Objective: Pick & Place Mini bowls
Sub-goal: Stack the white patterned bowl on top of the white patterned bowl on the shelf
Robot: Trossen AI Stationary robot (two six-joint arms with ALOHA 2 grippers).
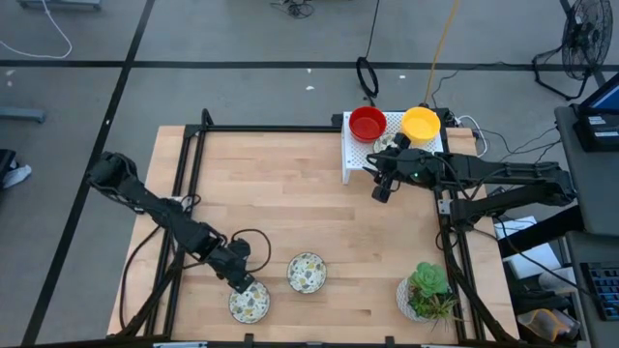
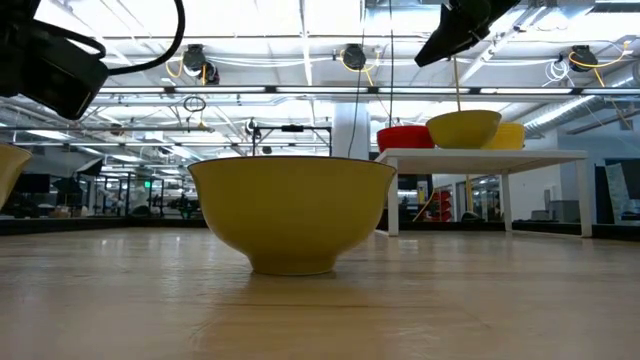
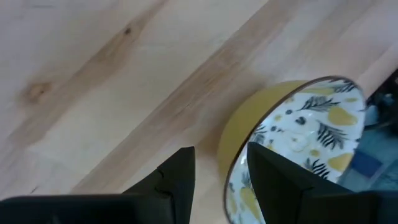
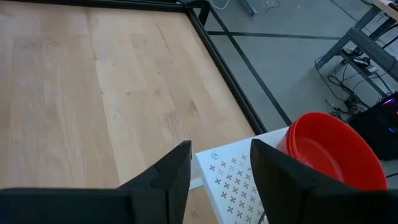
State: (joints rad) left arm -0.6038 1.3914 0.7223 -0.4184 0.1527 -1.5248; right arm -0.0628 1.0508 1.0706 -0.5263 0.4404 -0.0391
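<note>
left arm [image 1: 155, 208]: matte black, jointed, black cable looping alongside | right arm [image 1: 484, 174]: same dark links (blunt wedge-shaped fingers)

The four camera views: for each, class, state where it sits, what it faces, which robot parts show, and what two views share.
High view: overhead, straight down on the table; both arms, left end effector at a patterned bowl, right end effector by the white rack.
Low view: tabletop height, level past a second patterned bowl; arms enter from above.
Left wrist view: down at the patterned bowl's rim between open fingers.
Right wrist view: open fingers over the rack.
Shared: red bowl, also in high view.
</note>
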